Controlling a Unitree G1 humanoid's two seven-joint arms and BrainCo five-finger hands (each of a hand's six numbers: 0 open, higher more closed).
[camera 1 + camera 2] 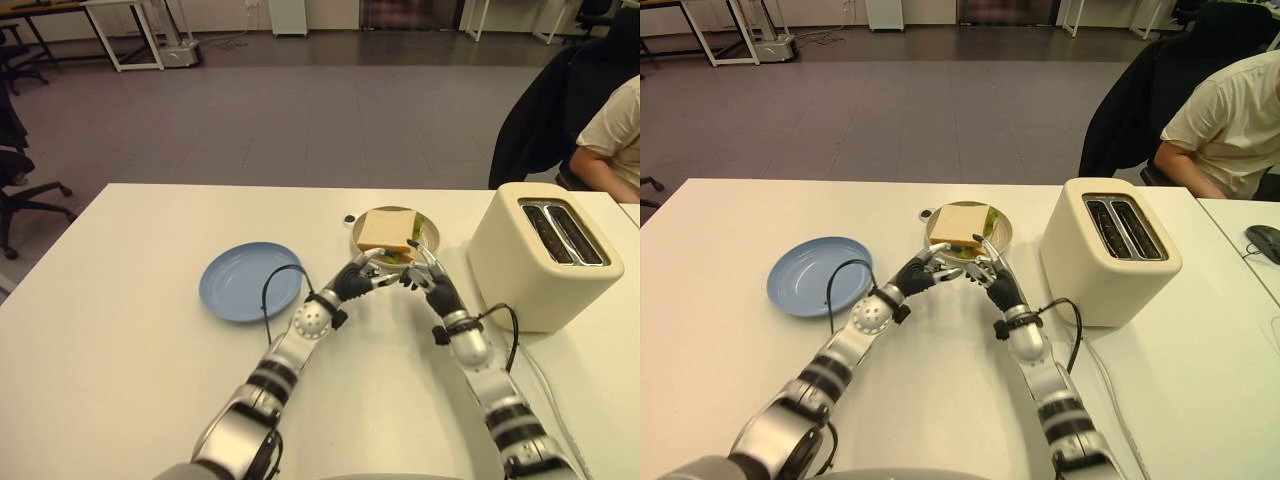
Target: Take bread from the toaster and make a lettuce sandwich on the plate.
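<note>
Noting bread (385, 230) over lettuce (416, 230) on the plate (436, 240), centre frame; toaster (530, 255) slots look bare; left hand (352, 282) and right hand (434, 285) at plate's near rim, grip we cannot tell; nearly done, we judge

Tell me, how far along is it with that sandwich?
Mostly done: the toaster looks empty, and bread lies over lettuce on the small round dish. In hand: left hand and right hand sit at its near edge; whether they grip anything is unclear. Possibly left: the blue plate is bare, so a move there may remain.
</note>
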